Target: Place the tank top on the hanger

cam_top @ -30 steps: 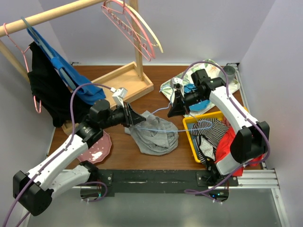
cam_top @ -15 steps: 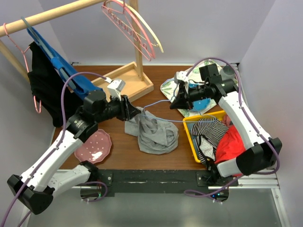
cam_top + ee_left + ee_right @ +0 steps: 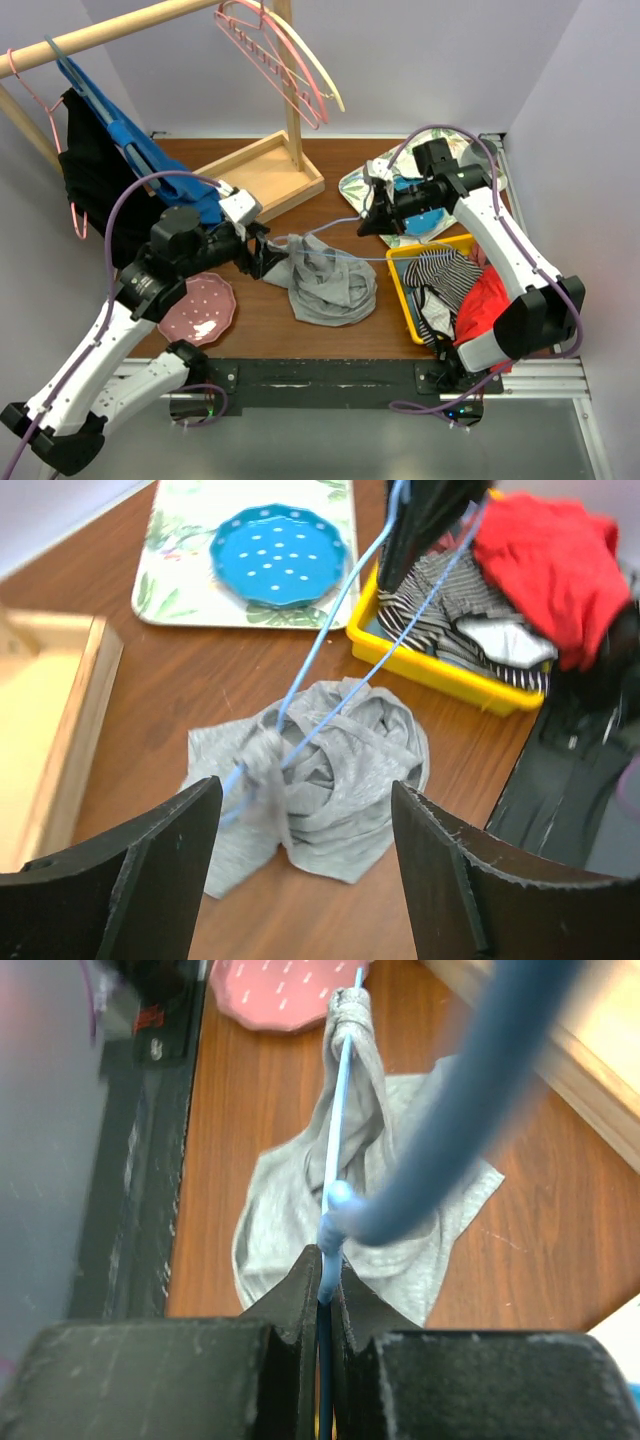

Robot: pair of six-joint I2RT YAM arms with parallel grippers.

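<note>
The light-grey tank top lies crumpled on the brown table. One of its straps is looped over the far end of the thin pale-blue hanger. My right gripper is shut on the hanger's near end; in the right wrist view the wire runs out from the closed gripper over the tank top. My left gripper stands open just left of the cloth. In the left wrist view its fingers frame the tank top and hanger, holding nothing.
A yellow basket with striped and red garments sits right of the tank top. A pink plate lies near the left arm. A blue plate rests on a floral tray at the back. The wooden rack base stands behind.
My left gripper has opened, let go of the tank top's strap and drawn back to the left. The right gripper stays shut on the hanger, with only a small shift.
</note>
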